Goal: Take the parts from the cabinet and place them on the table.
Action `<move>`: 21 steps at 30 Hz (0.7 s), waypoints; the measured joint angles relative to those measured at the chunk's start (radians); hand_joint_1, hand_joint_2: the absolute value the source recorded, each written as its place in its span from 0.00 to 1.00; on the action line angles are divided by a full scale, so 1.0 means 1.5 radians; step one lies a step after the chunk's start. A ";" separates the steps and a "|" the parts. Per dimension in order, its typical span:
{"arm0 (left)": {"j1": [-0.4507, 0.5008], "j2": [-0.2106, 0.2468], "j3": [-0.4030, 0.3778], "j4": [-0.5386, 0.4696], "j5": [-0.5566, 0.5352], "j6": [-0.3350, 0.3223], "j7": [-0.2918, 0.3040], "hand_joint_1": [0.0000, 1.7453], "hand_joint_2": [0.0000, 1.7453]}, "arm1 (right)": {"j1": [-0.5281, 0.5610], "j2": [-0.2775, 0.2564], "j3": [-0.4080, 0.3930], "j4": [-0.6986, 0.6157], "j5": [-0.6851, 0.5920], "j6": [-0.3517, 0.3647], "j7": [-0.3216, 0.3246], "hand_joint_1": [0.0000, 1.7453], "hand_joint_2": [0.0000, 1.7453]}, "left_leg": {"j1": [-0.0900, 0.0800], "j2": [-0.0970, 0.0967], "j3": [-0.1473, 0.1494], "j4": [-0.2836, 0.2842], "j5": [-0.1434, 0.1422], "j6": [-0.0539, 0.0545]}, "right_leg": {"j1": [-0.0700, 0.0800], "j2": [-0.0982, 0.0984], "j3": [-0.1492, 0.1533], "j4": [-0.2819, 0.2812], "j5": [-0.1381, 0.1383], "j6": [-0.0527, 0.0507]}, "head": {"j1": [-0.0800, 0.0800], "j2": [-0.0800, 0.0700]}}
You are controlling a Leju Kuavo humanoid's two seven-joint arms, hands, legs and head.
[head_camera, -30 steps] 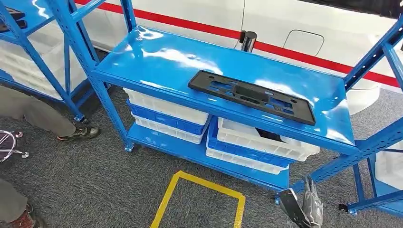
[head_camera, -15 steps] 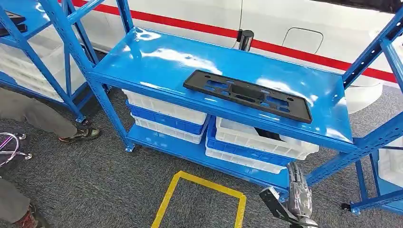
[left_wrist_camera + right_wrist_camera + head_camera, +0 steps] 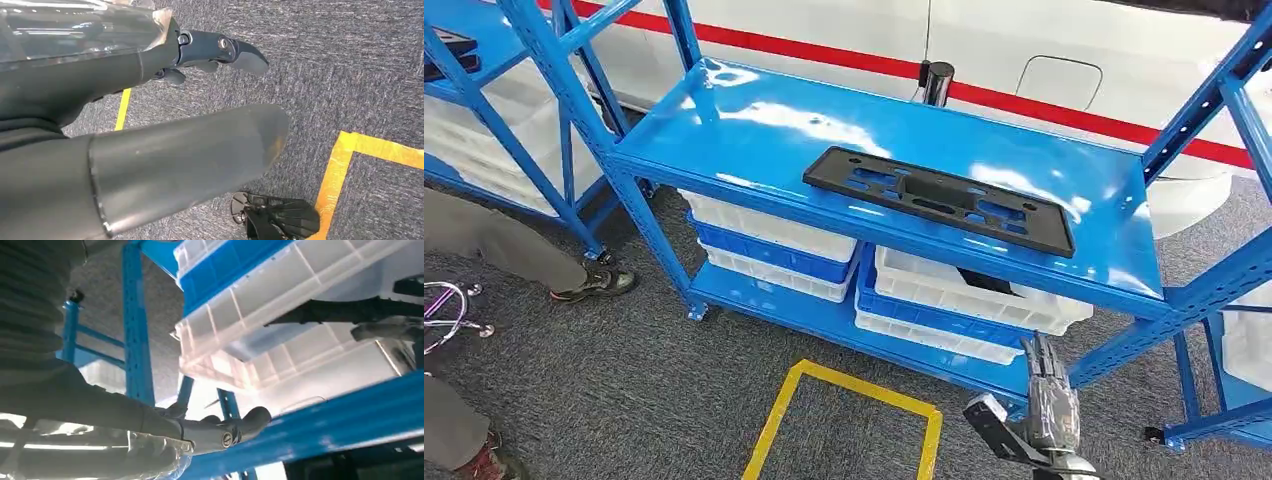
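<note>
- My right hand (image 3: 1046,405) hangs below the blue shelf (image 3: 754,125), fingers apart, holding nothing.
- My left hand (image 3: 150,125) hangs over grey carpet (image 3: 350,65), empty, fingers spread.
- The black plastic panel (image 3: 938,198) lies flat on the shelf.

One black part (image 3: 938,198) lies flat on the blue shelf (image 3: 754,125). Below it sit two stacks of crates: the left stack (image 3: 769,247) has three, white, blue, white; the right stack (image 3: 959,310) also has three, white, blue, white. One yellow floor outline (image 3: 849,415) marks the carpet. Two shoes (image 3: 589,282) show at left.
</note>
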 joint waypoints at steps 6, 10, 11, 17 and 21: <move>0.000 0.001 0.001 0.000 -0.008 -0.005 -0.001 0.00 0.00 | 0.022 -0.001 0.017 -0.079 0.020 0.011 0.003 0.00 1.00 | 0.000 0.000 0.000 0.000 0.000 0.000 | 0.000 0.000 0.000 0.001 0.000 0.000 | 0.000 0.000; 0.000 0.001 0.002 0.000 -0.016 -0.011 -0.001 0.00 0.00 | 0.030 -0.005 0.038 -0.132 0.063 0.018 0.021 0.00 1.00 | 0.000 0.000 0.000 0.000 0.000 0.000 | 0.000 0.000 0.000 0.001 0.000 0.000 | 0.000 0.000; 0.000 0.002 0.002 0.000 -0.018 -0.012 -0.001 0.00 0.00 | 0.032 -0.008 0.046 -0.145 0.085 0.017 0.034 0.00 1.00 | 0.000 0.000 0.000 0.000 0.000 0.000 | 0.000 0.000 0.000 0.001 0.000 0.000 | 0.000 0.000; 0.000 0.002 0.007 0.000 -0.026 -0.013 -0.001 0.00 0.00 | 0.035 -0.025 0.109 -0.232 0.182 0.002 0.108 0.00 1.00 | 0.000 0.000 0.000 0.000 0.000 0.000 | 0.000 0.000 0.000 0.001 0.000 0.000 | 0.000 0.000; 0.000 0.002 0.010 0.000 -0.027 -0.013 -0.001 0.00 0.00 | 0.035 -0.035 0.146 -0.270 0.197 -0.001 0.121 0.00 1.00 | 0.000 0.000 0.000 0.000 0.000 0.000 | 0.000 0.000 0.000 0.001 0.000 0.000 | 0.000 0.000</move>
